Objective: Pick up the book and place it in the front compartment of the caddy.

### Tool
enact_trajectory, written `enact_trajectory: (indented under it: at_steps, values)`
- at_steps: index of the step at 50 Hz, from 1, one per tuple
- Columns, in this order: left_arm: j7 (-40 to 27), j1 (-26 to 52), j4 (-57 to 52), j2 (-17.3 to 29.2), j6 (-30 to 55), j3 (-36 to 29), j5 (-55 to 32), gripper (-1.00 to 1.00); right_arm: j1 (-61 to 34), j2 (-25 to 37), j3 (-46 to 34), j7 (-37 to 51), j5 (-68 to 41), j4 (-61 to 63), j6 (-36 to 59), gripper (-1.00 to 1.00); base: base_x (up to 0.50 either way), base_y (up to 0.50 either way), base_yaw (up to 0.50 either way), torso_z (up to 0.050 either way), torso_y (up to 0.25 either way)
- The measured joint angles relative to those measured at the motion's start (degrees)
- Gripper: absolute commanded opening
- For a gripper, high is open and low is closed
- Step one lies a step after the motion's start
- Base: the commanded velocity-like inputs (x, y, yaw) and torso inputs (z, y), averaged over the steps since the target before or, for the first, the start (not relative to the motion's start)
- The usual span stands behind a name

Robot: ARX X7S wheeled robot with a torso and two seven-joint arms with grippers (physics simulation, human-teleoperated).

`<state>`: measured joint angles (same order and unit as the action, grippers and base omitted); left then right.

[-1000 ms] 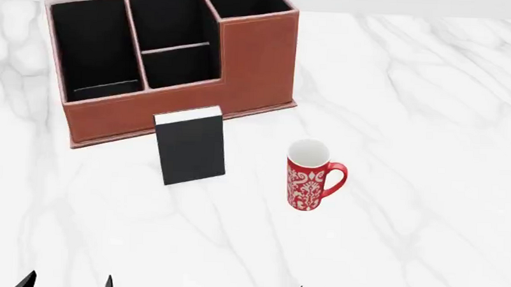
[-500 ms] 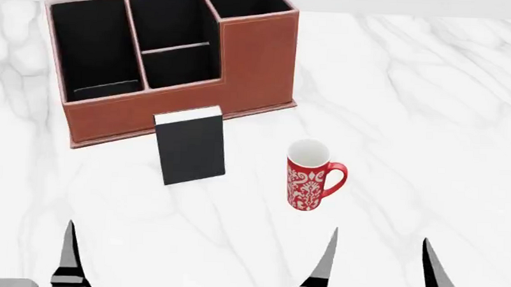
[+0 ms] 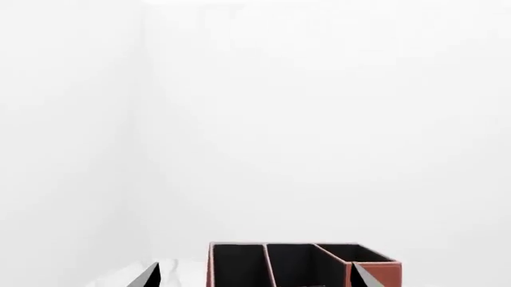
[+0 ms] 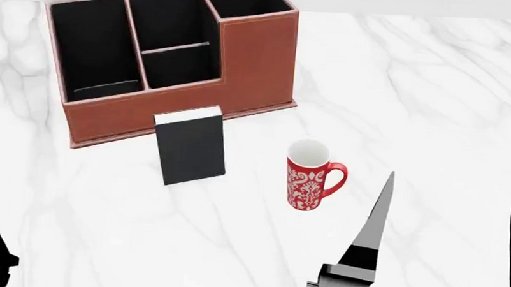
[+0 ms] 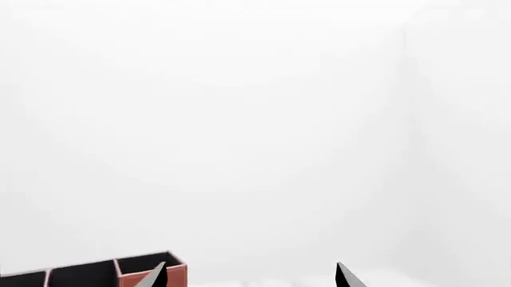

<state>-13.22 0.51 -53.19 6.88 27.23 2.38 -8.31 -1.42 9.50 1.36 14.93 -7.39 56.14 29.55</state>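
Book: small thin rectangular book [image 4: 191, 151] with a black cover and a white page-edge strip on top, standing upright left of centre in the head view, just in front of the caddy's near wall; whether it touches that wall I cannot tell.
Caddy: reddish-brown leather-look box [image 4: 258, 60] with pale stitched rims and black lining, upper left of the frame.
Front compartment: black-lined cell [image 4: 182, 65] below the short cross divider, directly behind the book.
Mug: red-and-white patterned mug [image 4: 310, 175] to the right of the book, apart from it, handle pointing right.
Worktop: white marble-look worktop [image 4: 427, 111] carrying everything.
Right gripper: right gripper [image 4: 452, 236] at the lower right, jaws spread wide and empty, one fingertip [image 4: 380, 218] near the mug.
Left gripper: left gripper [image 3: 254, 276] shows only two dark tips in its wrist view, set apart, holding nothing.
Handling: by its look the book is light and stiff, with a smooth cover that may slip; standing on a narrow edge, it would likely topple at a nudge.
Where to hold: probably across the two cover faces near the top, jaws closing on its thin dimension, so it stays upright for lowering into the cell.
Risk: the mug stands close to the right arm's path.
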Motion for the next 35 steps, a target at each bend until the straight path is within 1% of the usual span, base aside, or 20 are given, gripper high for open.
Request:
enact_trajectory:
  at_steps: [11, 23, 35]
  values:
    - [-1.4, -0.1, -3.2, 0.9, 1.1, 0.3, -1.0, 1.00, -1.1, 8.0, -2.7, 10.0, -6.1, 2.5, -0.2, 1.00, 0.01, 0.00, 0.00, 0.000, 0.000]
    - [-3.0, 0.0, -5.3, 1.9, 2.2, 0.4, -2.7, 1.00, -1.7, 14.4, -5.1, 17.0, -11.2, 3.3, -1.6, 1.00, 0.48, 0.00, 0.00, 0.000, 0.000]
    - [-5.5, 0.3, -6.1, 3.9, 3.0, -0.6, -4.3, 1.00, -2.1, 17.7, -6.5, 20.8, -14.0, 3.1, -2.8, 1.00, 0.50, 0.00, 0.00, 0.000, 0.000]
